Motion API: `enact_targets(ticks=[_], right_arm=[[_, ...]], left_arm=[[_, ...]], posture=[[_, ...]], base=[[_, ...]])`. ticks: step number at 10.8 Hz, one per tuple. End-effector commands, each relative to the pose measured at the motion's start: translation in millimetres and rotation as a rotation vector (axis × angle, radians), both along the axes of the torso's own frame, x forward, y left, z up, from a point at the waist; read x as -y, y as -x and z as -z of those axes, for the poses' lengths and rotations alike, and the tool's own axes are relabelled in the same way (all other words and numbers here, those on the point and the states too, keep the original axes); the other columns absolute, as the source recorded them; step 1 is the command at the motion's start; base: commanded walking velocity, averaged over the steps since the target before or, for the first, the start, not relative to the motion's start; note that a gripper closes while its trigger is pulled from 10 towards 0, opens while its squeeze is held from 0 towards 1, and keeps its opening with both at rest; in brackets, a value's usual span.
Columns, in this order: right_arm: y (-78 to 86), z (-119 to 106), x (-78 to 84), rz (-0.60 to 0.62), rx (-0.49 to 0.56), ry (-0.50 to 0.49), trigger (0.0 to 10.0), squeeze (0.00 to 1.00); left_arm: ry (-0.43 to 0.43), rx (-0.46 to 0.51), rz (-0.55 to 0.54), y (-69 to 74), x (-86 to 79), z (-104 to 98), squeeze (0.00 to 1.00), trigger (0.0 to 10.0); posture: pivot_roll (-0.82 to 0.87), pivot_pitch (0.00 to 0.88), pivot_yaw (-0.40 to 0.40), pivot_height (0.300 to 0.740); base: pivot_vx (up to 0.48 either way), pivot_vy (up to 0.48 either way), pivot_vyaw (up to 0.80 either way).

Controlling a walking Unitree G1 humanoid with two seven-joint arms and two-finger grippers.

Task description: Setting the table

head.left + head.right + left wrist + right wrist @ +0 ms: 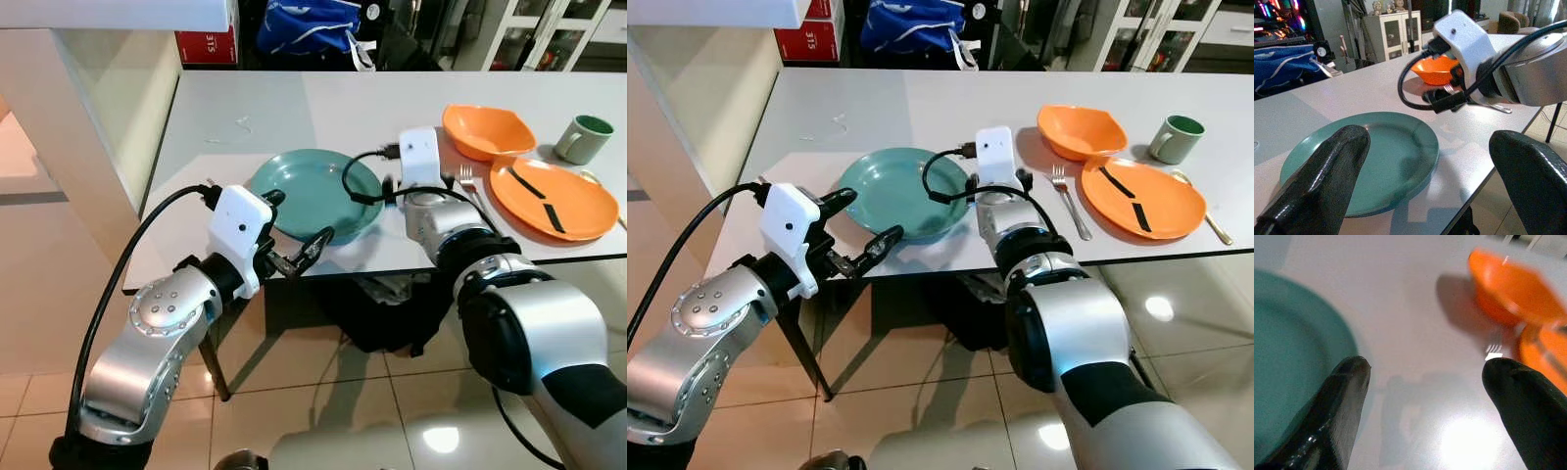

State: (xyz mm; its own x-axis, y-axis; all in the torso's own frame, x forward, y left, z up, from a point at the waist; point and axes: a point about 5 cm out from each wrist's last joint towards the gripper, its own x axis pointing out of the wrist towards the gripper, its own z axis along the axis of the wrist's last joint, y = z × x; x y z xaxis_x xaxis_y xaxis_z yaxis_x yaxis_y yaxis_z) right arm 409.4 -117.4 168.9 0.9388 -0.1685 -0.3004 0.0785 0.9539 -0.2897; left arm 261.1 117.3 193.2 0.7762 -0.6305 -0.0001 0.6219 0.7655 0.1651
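Note:
A teal plate [313, 191] lies near the front edge of the white table [245, 117]. To its right are a fork [470, 186], an orange bowl [485, 129], an orange plate [554, 201] carrying two black strips, and a green mug [585, 137]. My left gripper [294, 225] is open and empty at the table's front edge, just before the teal plate's near rim. My right gripper [1426, 364] is open and empty low over the table, between the teal plate [1288, 352] and the fork [1493, 350].
A white counter wall [98, 108] stands close on the left. A blue bag [309, 24] and a red box [208, 44] sit behind the table. A dark bag [382, 313] lies on the tiled floor under the table.

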Motion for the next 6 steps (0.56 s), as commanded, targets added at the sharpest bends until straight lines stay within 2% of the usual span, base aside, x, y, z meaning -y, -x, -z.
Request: enact_targets(ticks=[1,4,5,6], right_arm=[[-5.8,-22,-3.3,0.003,0.128,0.057,10.0,0.00],[-7.6,-43,-13.8,-0.007,0.305,0.194,10.0,0.00],[-7.4,-49,-17.0,0.000,0.357,0.202,10.0,0.00],[-7.4,-64,-26.5,-0.036,0.445,0.196,10.0,0.00]], left_arm=[[-0.003,0.015,0.002,-3.5,-0.8,-4,0.00,10.0],[0.002,0.022,-0.005,-5.7,0.3,-3,0.00,10.0],[0.008,0.042,-0.044,-9.5,-0.9,-5,0.00,10.0],[0.012,0.057,-0.121,-14.6,-6.3,-7,0.00,10.0]], posture=[[0.04,0.000,0.000,0.740],[0.03,0.000,0.017,0.740],[0.03,0.000,0.014,0.740],[0.03,0.000,0.017,0.740]], base=[[0.000,0.000,0.00],[0.000,0.000,0.00],[0.000,0.000,0.00],[0.000,0.000,0.00]])
